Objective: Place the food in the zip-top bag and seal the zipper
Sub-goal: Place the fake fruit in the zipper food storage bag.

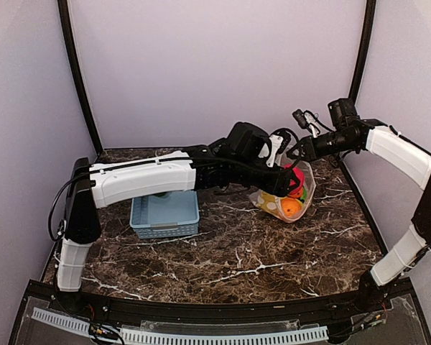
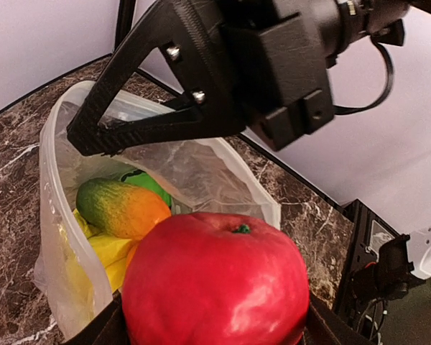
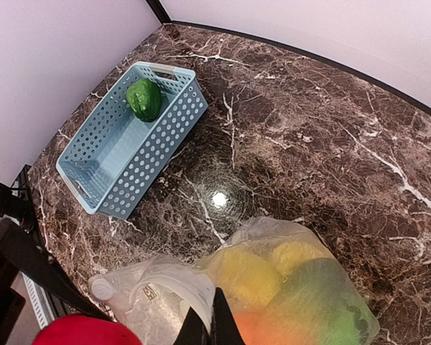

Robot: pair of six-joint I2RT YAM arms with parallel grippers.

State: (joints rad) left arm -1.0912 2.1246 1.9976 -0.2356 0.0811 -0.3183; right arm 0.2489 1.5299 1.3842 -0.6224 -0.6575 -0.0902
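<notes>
Red apple held between wide-spread left fingers over bag.

A: What's sitting on the table?
B: The dark marble top is carrying two things. A light-blue slotted basket is lying flat toward the left rear.
A: And on the right?
B: A clear zip-top bag is resting its bottom on the marble at right rear, well apart from the basket, with its mouth pointing upward.
</notes>
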